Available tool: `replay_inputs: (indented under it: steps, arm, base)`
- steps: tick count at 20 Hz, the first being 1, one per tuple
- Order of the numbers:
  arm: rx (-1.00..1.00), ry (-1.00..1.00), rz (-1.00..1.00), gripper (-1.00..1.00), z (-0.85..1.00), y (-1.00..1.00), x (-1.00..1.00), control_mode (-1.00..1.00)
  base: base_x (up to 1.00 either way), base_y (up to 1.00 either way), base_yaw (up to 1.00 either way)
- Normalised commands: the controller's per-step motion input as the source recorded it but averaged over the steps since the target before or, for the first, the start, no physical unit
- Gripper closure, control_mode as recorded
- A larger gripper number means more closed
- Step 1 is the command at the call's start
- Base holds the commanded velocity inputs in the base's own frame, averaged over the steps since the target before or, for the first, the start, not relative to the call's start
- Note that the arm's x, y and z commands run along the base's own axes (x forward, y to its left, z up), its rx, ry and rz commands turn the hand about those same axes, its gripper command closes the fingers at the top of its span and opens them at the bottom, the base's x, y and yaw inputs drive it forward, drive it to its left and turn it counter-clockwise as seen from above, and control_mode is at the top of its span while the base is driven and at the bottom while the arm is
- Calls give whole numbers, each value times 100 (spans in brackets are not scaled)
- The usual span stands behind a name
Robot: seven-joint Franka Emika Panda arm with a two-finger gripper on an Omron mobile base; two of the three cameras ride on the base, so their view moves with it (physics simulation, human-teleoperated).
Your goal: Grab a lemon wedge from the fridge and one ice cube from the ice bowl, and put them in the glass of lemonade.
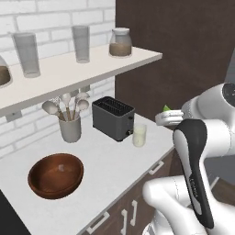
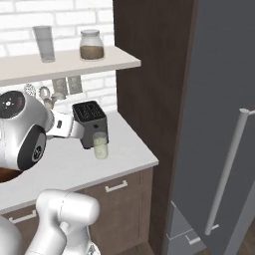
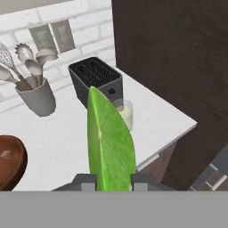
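Note:
My gripper (image 3: 114,181) is shut on the lemon wedge (image 3: 109,142), a yellow-green piece that stands up between the two finger tips. In the left base view the wedge's green tip (image 1: 166,109) shows above my hand, in the air over the counter's right end. The glass of lemonade (image 1: 139,135) (image 3: 124,111) stands on the counter beside the black toaster (image 1: 113,118), beyond and below the wedge. The wooden ice bowl (image 1: 56,175) (image 3: 9,162) sits at the left with a pale ice cube (image 1: 61,168) (image 3: 6,154) in it. The grey fridge (image 2: 224,124) stands to the right, a door open.
A grey utensil cup (image 1: 70,128) stands behind the bowl against the brick wall. A shelf (image 1: 92,64) above the counter carries tall glasses and a lidded jar. A dark brown cabinet (image 2: 149,74) rises between counter and fridge.

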Motion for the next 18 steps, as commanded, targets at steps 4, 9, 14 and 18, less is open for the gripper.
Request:
replay_inputs:
  steps: [4, 9, 14, 18]
  arm:
    - [0, 0, 0, 100, 0, 0, 0, -100]
    - [-1, 0, 2, 100, 0, 5, 0, -100]
    - [-15, 7, 21, 100, 0, 20, 0, -100]
    - [-27, 17, 35, 100, 0, 0, 0, -100]
  base:
    - [0, 0, 0]
    - [0, 0, 0]
    - [0, 0, 0]
    - [0, 0, 0]
